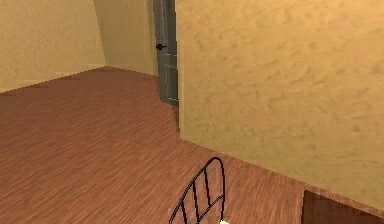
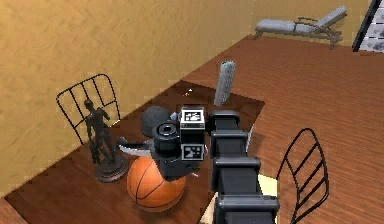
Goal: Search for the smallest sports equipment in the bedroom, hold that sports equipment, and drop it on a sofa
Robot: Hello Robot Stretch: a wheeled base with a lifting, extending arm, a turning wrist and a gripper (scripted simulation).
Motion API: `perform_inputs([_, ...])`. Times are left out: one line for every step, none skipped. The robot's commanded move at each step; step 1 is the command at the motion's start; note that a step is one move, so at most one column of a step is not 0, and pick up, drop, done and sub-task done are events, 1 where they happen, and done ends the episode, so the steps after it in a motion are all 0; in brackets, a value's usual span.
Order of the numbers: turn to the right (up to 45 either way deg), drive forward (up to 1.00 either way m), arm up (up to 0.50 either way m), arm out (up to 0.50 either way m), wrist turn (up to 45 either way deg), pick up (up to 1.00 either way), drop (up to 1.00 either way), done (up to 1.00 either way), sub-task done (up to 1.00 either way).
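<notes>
An orange basketball [image 2: 152,184] lies on a dark brown table [image 2: 60,185] in the arm side view. Just above it is the gripper [image 2: 130,148], its dark body left of the two white marker squares [image 2: 192,134] at the end of the arm [image 2: 235,170]. The fingers point left toward the base of a dark statue of a standing figure [image 2: 99,132]. A dark round thing [image 2: 157,122] sits right behind the gripper's body. With the ball and statue so close, I cannot tell whether the gripper holds anything.
A grey upright cylinder [image 2: 226,82] stands farther out on the table. Black wire chairs [image 2: 88,98] [image 2: 303,172] flank it, and another chair back [image 1: 200,195] shows in the forward view. A grey lounger [image 2: 300,24] lies far off. Ahead are wooden floor, yellow walls and a grey door [image 1: 166,50].
</notes>
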Motion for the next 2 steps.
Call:
perform_inputs([0.0,0.00,-0.30,0.00,0.0,0.00,0.00,0.00,0.00])
perform_inputs([0.0,0.00,0.00,0.00,0.0,1.00,0.00,0.00,0.00])
